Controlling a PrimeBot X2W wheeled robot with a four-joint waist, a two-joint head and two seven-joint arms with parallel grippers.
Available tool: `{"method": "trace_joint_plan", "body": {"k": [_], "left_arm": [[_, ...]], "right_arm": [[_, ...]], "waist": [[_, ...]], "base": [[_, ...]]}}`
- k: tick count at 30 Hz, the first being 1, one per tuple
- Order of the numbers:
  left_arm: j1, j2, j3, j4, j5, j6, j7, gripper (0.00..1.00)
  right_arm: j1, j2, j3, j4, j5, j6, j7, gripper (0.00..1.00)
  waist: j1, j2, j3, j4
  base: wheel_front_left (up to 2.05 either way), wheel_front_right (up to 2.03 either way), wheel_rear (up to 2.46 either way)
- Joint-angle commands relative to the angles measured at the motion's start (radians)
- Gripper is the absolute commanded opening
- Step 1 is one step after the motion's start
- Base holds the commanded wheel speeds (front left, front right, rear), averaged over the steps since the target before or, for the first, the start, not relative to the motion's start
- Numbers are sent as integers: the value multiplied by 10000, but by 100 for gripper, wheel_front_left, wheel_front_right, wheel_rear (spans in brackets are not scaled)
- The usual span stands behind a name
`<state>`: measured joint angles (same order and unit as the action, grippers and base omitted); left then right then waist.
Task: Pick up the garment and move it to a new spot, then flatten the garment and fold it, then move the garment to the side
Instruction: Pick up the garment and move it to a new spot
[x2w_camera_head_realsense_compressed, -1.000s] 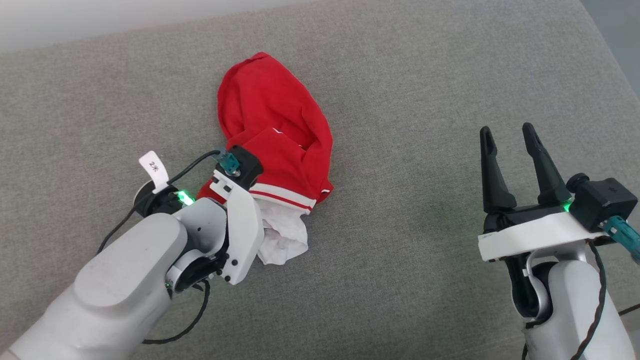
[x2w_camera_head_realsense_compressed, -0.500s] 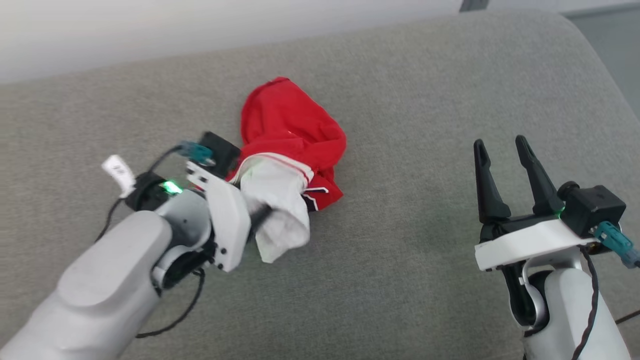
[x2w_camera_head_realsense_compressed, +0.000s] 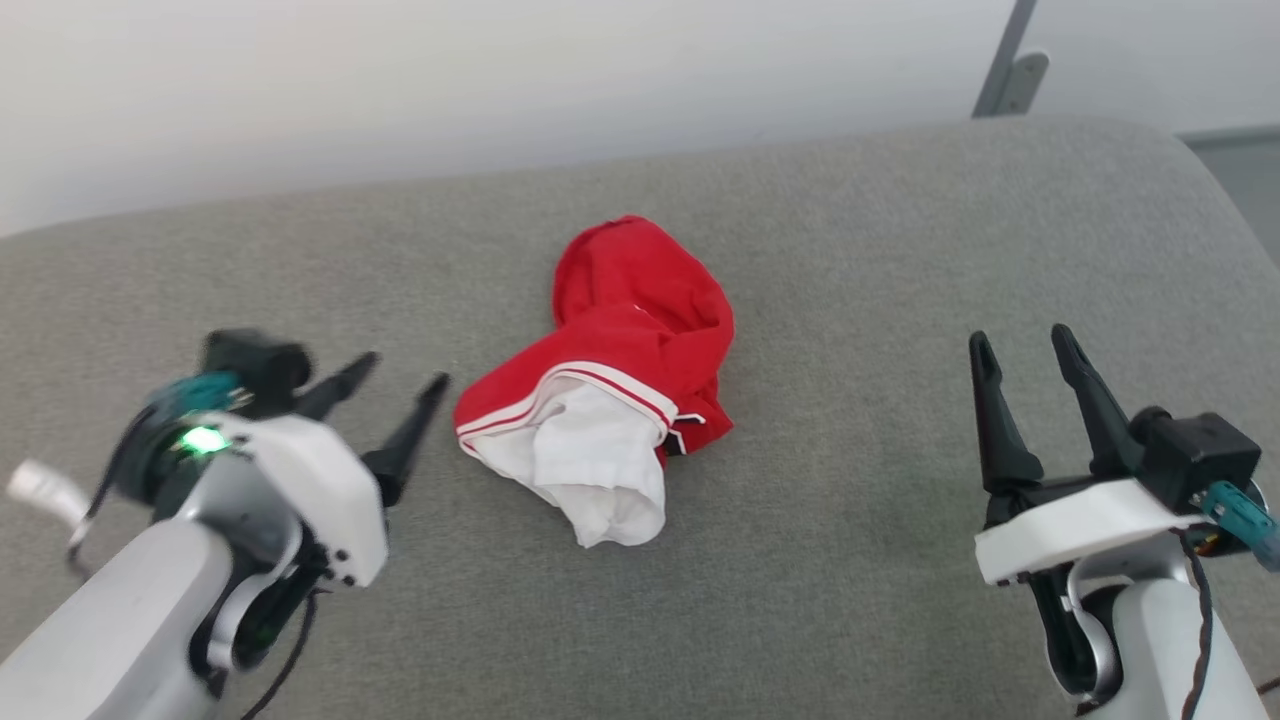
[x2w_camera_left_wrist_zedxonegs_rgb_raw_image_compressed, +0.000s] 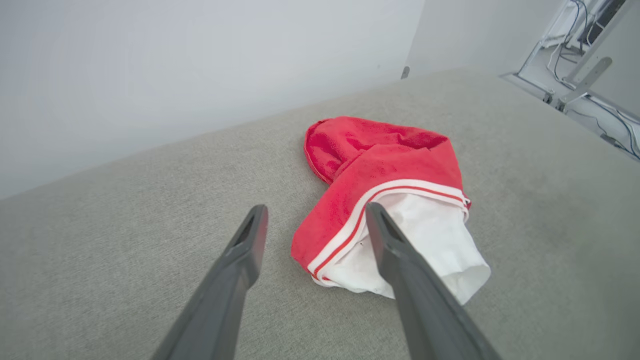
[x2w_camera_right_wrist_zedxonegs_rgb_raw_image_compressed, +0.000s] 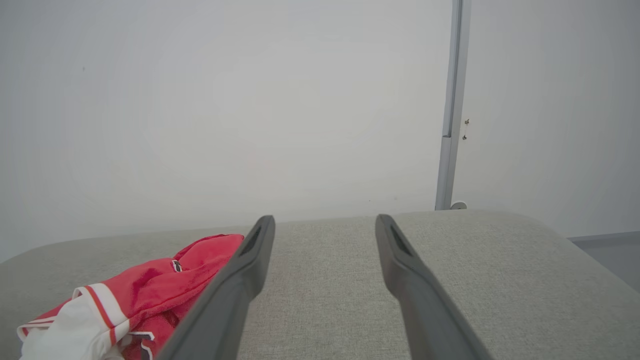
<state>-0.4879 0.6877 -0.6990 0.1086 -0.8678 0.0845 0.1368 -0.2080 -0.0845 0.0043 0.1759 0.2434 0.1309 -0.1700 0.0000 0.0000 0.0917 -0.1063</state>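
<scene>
Left gripper (x2w_camera_head_realsense_compressed: 406, 368) sits near left, fingers apart, empty, just left of the garment (x2w_camera_head_realsense_compressed: 620, 370) and not touching it. Garment lies crumpled mid-cushion, long axis far-to-near: red bunched end far, white fabric and striped opening pointing near. Grey cushion (x2w_camera_head_realsense_compressed: 850, 250) has open room all round; far edge meets the wall (x2w_camera_head_realsense_compressed: 400, 80), right corner rounds off. Right gripper (x2w_camera_head_realsense_compressed: 1019, 337) is near right, fingers apart, empty, well apart from the garment. A second ago the left gripper was clamped on the garment; now it has let go and backed left.

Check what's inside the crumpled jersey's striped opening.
White fabric spills from the striped opening of the garment onto the grey cushion. How far it runs inside is covered by the red folds.
</scene>
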Motion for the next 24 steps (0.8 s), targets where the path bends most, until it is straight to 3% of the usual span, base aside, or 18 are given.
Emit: {"method": "trace_joint_plan", "body": {"k": [1,9,14,20,24], "left_arm": [[261,79,130,-132,30,115,-292,100],[2167,512,1287,-688,-214,863,-2915,100],[3370,537,1855,-797,-356,1106,-3790,100],[4411,319,2693,-915,-213,893,-4013,100],[5246,-272,3920,-1158,528,526,-4032,100]], "right_arm": [[146,-36,-25,-13,-78,-2,17,100],[618,-130,-187,2,-114,-3,-67,100],[919,-185,-251,38,-119,-2,-92,100],[1154,-197,-346,-11,-209,-2,-175,100],[1276,-176,-443,-47,-257,-3,-234,100]], "waist": [[0,0,-156,135],[0,0,-642,424],[0,0,-884,604],[0,0,-979,810],[0,0,-1047,974]], "base": [[0,0,0],[0,0,0],[0,0,0],[0,0,0],[0,0,0]]}}
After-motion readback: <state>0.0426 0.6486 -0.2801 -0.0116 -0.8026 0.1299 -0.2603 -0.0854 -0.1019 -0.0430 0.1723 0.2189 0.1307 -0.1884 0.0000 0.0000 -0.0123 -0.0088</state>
